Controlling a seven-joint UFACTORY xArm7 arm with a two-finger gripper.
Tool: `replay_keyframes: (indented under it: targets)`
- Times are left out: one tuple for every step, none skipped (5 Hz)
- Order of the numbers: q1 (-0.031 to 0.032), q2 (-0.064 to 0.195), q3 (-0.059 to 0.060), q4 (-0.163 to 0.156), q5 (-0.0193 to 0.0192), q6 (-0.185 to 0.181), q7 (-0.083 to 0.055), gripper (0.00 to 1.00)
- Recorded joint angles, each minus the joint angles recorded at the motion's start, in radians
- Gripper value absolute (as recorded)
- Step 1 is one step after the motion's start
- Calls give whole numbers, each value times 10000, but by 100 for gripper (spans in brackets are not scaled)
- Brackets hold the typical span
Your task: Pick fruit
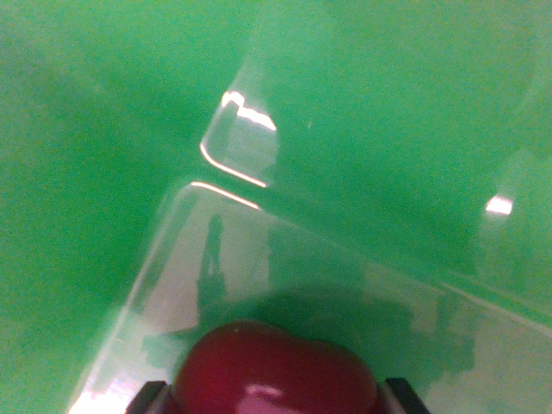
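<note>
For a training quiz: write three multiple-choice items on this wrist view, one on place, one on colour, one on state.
1. Where is the fruit?
A. bottom centre
B. top left
C. far right

2. What colour is the surface?
A. blue
B. green
C. white

3. How do the jaws stand?
A. wide apart, empty
B. out of view
C. either side of the fruit

Answers: 1 A, it fills the lower edge. 2 B, green throughout, under a clear container. 3 C, dark tips flank the dark red fruit; contact cannot be confirmed.

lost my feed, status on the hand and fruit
Hand shut on dark red fruit. Held over clear plastic container on green surface. Nothing in the way.
</note>
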Motion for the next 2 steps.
replay_keyframes:
  targets:
    - [0, 0, 0, 0, 0, 0, 0, 100]
    - [-4, -52, 3, 84, 6, 136, 1, 100]
